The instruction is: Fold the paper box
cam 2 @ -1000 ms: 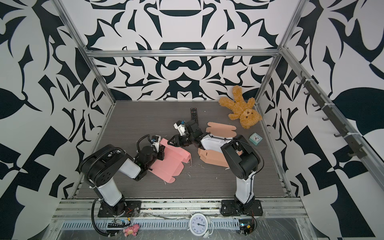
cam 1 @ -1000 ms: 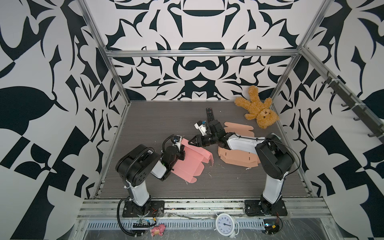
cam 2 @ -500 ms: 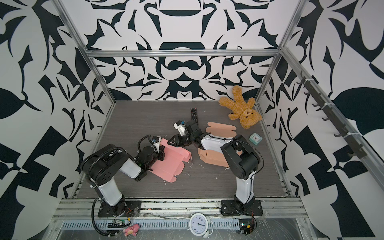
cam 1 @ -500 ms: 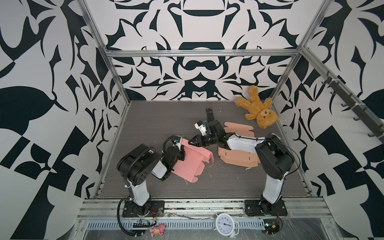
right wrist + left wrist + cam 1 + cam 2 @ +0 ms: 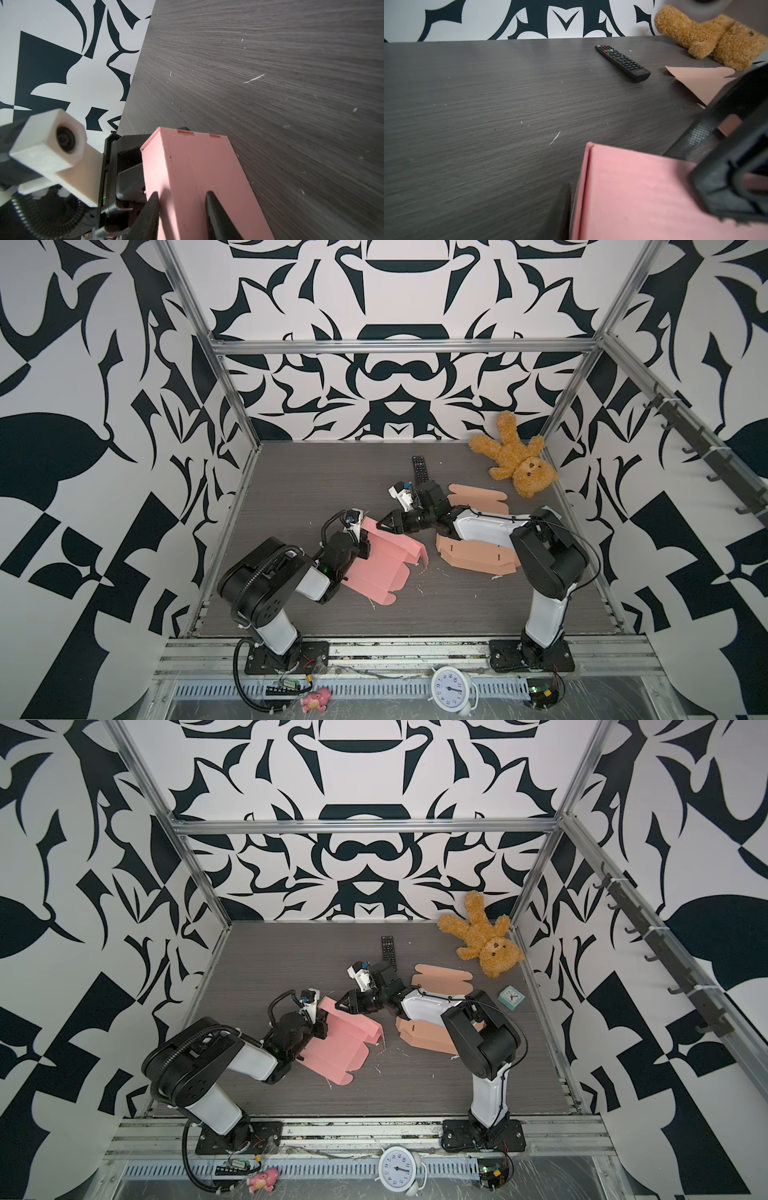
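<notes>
You are working a light, easily creased pink paper box [image 5: 376, 560] on the desk [image 5: 316, 489]: left jaws pinching its raised wall, right jaws straddling it, parted; grip beside folds.

Both arms pair glossy black joint housings with white link shells. The left arm [image 5: 270, 585] carries a ribbed black cable conduit looped over its shoulder joint; the right arm [image 5: 544, 560] has a thin black cable. Each stands on a black base plate. The wrist cameras sit in white blocks.
</notes>
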